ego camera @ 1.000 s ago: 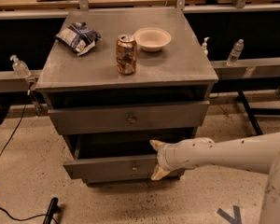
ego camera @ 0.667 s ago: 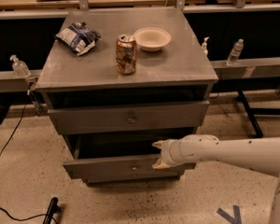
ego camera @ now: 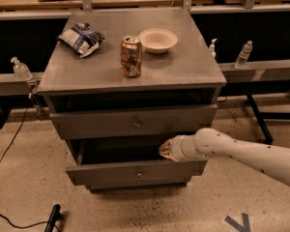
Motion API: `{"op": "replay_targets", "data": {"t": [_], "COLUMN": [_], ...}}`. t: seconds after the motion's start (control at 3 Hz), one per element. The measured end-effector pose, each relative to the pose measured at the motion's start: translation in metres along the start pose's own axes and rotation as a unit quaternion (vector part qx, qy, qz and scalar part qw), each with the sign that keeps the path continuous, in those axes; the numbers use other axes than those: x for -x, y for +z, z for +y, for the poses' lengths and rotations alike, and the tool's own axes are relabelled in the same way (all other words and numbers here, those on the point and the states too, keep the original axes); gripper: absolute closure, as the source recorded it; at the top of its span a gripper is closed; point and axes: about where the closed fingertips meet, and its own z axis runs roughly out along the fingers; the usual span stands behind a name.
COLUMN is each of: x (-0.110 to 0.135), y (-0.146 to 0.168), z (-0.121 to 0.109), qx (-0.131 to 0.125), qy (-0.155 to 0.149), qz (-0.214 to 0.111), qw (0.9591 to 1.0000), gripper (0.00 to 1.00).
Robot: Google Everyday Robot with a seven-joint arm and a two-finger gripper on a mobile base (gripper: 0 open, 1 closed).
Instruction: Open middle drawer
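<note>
The middle drawer (ego camera: 111,174) is a wide, shallow grey front with a small round knob (ego camera: 139,174). It stands pulled out from the grey metal cabinet, with a dark opening behind its front. My gripper (ego camera: 165,150), at the end of the white arm (ego camera: 241,153) coming in from the right, sits over the right part of that opening, just above the drawer's front edge. The taller top drawer front (ego camera: 87,124) with its knob (ego camera: 135,123) is above it. A narrow bottom front (ego camera: 116,183) shows just below.
On the cabinet top (ego camera: 183,66) stand a soda can (ego camera: 131,56), a white bowl (ego camera: 157,39) and a crumpled chip bag (ego camera: 80,38). Small bottles (ego camera: 20,69) (ego camera: 244,54) stand on the rails on both sides. A cable lies on the speckled floor at the left.
My gripper has moved back a little, from the drawer's front face to over its opening. The arm now comes in lower on the right. The drawer has not visibly moved.
</note>
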Motion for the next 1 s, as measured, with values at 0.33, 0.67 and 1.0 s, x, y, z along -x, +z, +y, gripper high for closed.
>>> {"op": "replay_targets", "data": {"t": [0.33,0.67,1.0], "x": [-0.011,-0.02,-0.028], "y": [0.012,0.028,0.036], "z": [-0.018,-0.022,-0.016], "qx": [0.008,0.026,0.044], "qy": [0.03,0.046,0.058], "qz": [-0.038,-0.044,-0.04], "qw": [0.9988,0.9976,0.9965], "gripper": [1.0,1.0,1.0]}}
